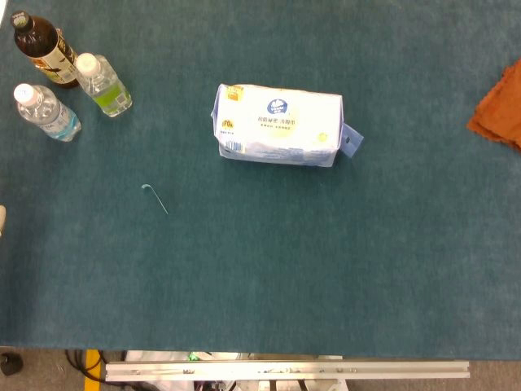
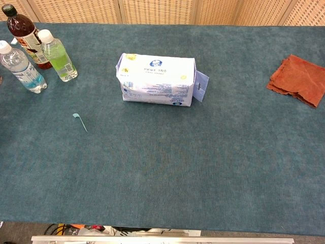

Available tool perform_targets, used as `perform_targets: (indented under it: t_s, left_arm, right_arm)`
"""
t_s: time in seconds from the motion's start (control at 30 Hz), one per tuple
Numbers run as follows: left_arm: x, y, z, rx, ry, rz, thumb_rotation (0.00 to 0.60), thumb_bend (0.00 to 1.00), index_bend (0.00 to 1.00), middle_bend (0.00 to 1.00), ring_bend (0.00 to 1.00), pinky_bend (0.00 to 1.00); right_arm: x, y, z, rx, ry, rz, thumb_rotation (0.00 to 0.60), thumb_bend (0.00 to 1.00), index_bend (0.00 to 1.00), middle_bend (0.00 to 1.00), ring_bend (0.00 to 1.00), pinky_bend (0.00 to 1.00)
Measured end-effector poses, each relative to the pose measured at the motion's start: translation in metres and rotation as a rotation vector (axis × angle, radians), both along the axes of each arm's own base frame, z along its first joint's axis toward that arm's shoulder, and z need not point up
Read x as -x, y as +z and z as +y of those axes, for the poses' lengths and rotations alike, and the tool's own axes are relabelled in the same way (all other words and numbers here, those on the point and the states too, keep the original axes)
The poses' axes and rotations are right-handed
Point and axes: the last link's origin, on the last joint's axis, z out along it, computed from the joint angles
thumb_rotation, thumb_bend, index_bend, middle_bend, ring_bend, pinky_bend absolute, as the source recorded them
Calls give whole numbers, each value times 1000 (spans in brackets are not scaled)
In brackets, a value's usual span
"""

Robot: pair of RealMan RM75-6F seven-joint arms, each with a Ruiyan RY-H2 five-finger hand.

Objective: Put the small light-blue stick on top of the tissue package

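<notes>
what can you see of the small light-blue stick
The small light-blue stick is thin, pale and plastic-looking, with a wider or hooked tip at its far-left end. It lies flat on the teal table cover, angled diagonally, left of and nearer than the tissue package. Only the cover touches it; no hand is near it.

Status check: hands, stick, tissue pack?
Only a left fingertip in view. Light-blue stick flat on the table, left of and apart from the tissue package, untouched. Package top bare; nothing between them.
</notes>
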Motion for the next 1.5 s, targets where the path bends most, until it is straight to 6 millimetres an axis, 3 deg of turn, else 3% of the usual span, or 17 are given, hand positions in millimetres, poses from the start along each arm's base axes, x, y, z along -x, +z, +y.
perform_targets:
  t_s: [0.27, 0.6, 0.8, 0.97, 1.17, 1.5]
  left_arm:
    - [0, -2, 1, 15, -11, 6, 600, 322, 171, 183, 194, 110]
    - [-3, -3, 15, 100, -101, 11, 600, 323, 257, 315, 293, 295]
    - [-8, -8, 35, 195, -198, 14, 600, 323, 300, 475, 491, 575]
    - [-16, -15, 54, 297, -280, 16, 600, 323, 338, 689, 682, 740]
    - [-28, -28, 80, 428, -385, 44, 600, 323, 361, 856, 829, 848]
    - [-48, -64, 109, 591, -514, 130, 600, 323, 411, 967, 949, 943]
  right_arm:
    - [-3, 5, -2, 16, 13, 13, 600, 433, 229, 352, 262, 391]
    - [-20, 26, -19, 82, 69, 51, 600, 434, 229, 352, 262, 391]
    - [-27, 30, -27, 84, 82, 56, 600, 433, 229, 352, 262, 391]
    - [-29, 30, -27, 77, 79, 56, 600, 433, 229, 352, 262, 391]
    - [-30, 32, -24, 83, 73, 60, 600, 433, 229, 352, 262, 391]
    - [-30, 31, -18, 80, 50, 59, 600, 433, 229, 352, 262, 391]
